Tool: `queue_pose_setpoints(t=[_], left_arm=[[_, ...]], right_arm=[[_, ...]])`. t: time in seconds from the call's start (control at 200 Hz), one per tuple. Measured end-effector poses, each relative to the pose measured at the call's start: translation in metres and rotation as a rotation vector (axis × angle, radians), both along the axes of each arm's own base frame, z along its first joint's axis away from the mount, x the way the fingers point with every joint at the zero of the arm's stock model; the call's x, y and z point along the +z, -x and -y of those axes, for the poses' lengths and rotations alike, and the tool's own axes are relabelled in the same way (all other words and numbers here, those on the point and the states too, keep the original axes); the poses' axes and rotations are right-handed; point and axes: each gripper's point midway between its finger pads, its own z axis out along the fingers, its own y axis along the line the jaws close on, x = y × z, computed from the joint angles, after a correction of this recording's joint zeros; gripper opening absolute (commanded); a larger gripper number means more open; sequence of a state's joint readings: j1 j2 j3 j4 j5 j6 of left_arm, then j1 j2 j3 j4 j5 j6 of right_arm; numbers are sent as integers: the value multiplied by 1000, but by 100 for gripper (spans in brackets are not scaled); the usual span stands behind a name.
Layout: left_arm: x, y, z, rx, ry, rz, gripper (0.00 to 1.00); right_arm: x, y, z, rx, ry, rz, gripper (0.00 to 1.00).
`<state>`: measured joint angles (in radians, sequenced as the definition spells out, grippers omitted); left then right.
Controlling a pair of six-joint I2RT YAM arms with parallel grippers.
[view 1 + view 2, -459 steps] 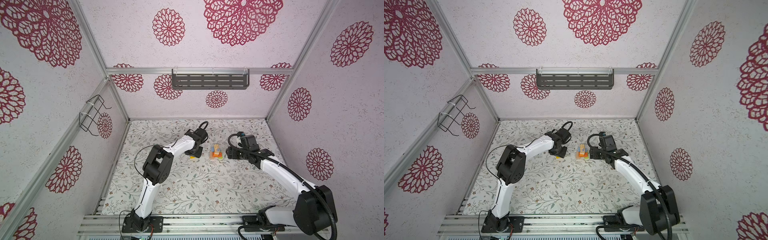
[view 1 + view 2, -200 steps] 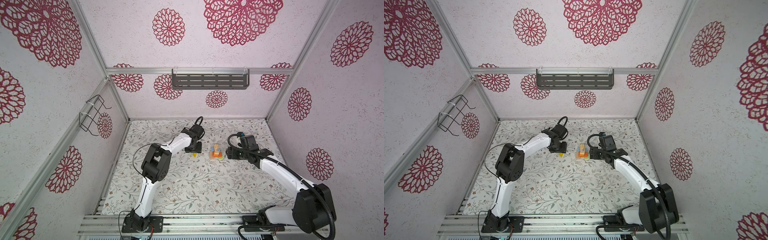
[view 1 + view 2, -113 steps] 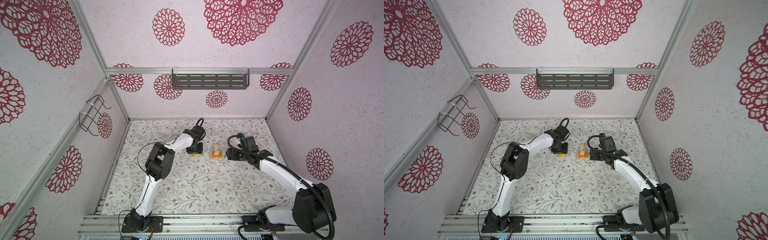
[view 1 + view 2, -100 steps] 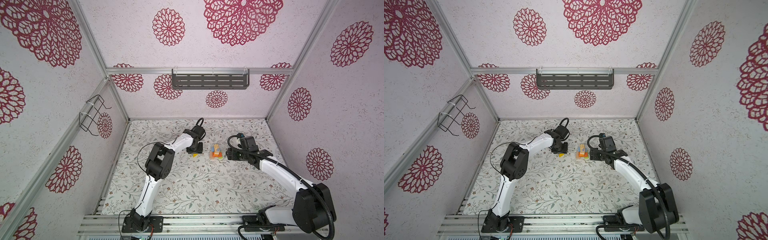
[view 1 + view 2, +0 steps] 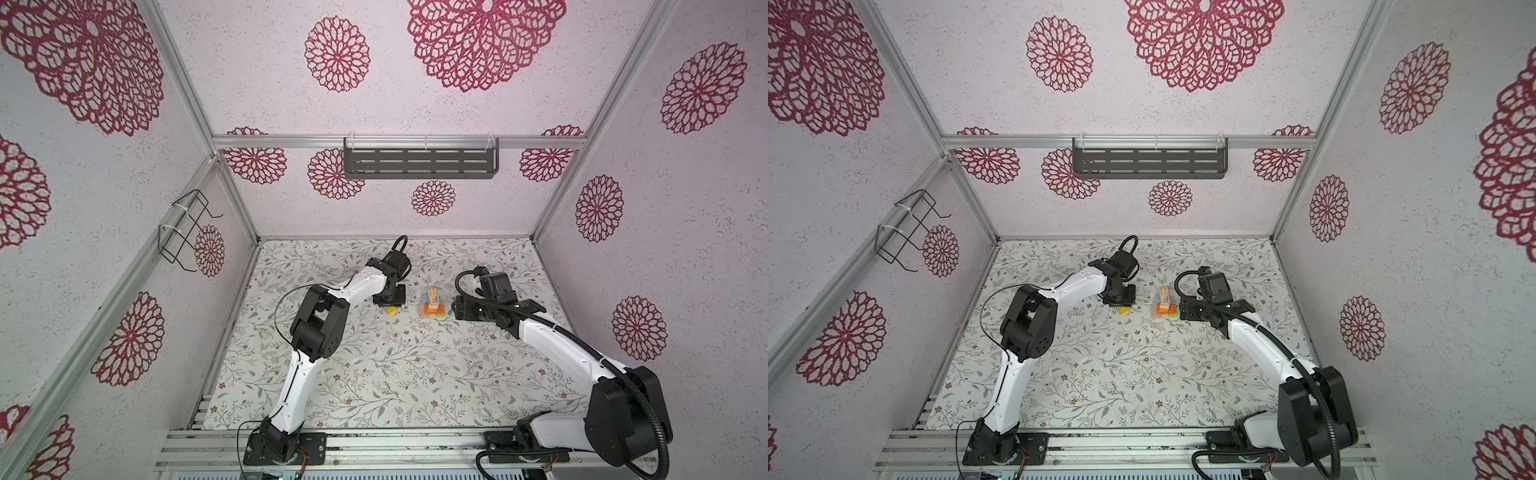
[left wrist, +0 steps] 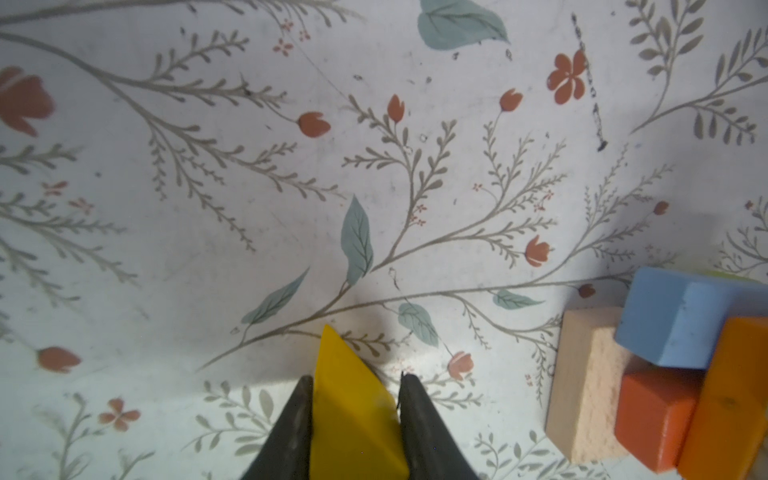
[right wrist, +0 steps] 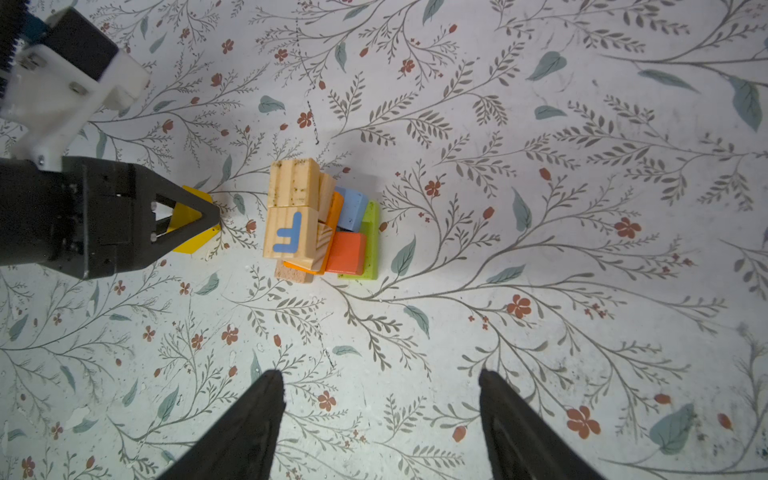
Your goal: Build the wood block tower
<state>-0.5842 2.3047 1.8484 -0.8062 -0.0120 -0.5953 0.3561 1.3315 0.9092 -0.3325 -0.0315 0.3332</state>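
Observation:
The tower (image 5: 432, 304) (image 5: 1167, 305) stands mid-table in both top views. In the right wrist view the tower (image 7: 320, 220) shows a tan and lime base, orange and blue blocks, and two natural cubes on top, one printed with a blue F. To its left, a yellow block (image 6: 353, 411) (image 7: 192, 226) rests low at the table between the fingers of my left gripper (image 6: 353, 380) (image 5: 390, 305), which is shut on it. My right gripper (image 7: 380, 376) hangs open to the right of the tower, with nothing between its fingers.
A floral mat (image 5: 374, 365) covers the table. Patterned walls close in three sides, with a dark shelf (image 5: 419, 163) on the back wall and a wire basket (image 5: 185, 230) on the left wall. Aluminium rails (image 5: 374, 440) run along the front edge.
My left gripper has come down onto the yellow block and shut on it. The right arm and the tower have not moved.

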Motion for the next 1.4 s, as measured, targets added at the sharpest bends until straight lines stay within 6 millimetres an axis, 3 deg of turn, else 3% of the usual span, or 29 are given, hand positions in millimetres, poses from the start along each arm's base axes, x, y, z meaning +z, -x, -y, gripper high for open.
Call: queue_pose_setpoints(t=[0.175,0.39,0.605,0.77,1.061,1.401], left_arm=[[0,2,2,-1,43,0,27],[1,12,0,62,312,-42,27],[2,5,4,93,535,-57,29],[2,9,12,79,648,-76,37],[4,14,19,32,731,-86,47],[6,17,6,15,702,-65,60]], right_arm=[[0,0,0,0,0,0,77],[0,0,1,-1,-1,0,77],[0,0,1,-2,-1,-1,77],[0,0,1,-2,-1,-2,77],[0,0,1,-3,0,-3,77],[-1,1,2,-4,1,-7,77]])
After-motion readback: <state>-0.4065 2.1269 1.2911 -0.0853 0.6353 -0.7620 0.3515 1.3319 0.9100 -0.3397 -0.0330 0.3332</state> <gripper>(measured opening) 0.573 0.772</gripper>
